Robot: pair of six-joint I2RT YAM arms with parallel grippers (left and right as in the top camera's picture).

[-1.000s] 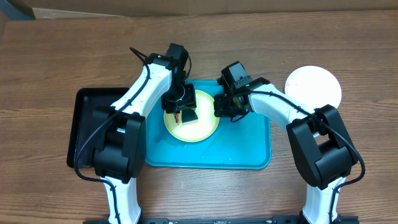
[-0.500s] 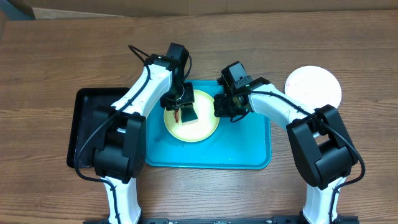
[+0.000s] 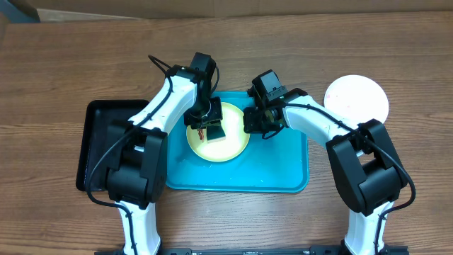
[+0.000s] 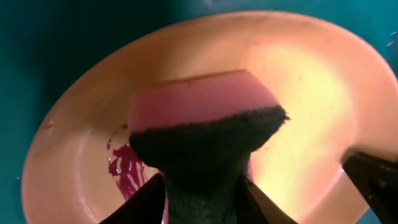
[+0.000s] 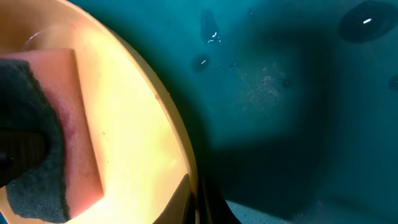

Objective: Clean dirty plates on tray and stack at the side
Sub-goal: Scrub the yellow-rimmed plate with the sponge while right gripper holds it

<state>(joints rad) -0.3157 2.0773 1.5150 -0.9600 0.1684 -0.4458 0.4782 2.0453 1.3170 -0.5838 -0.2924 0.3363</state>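
Observation:
A pale yellow-green plate lies on the turquoise tray. My left gripper is over the plate's left half, shut on a pink sponge by its dark scouring pad. The sponge's end is down in the plate. Beside the sponge, a red-brown smear marks the plate. My right gripper is shut on the plate's right rim, which is pinched between its fingers. A white plate rests on the table to the right of the tray.
A smaller black tray lies on the table against the turquoise tray's left side. Water drops dot the turquoise tray floor right of the plate. Bare wood table surrounds both trays.
The left gripper has tightened on the sponge. The right gripper and the plate have not moved.

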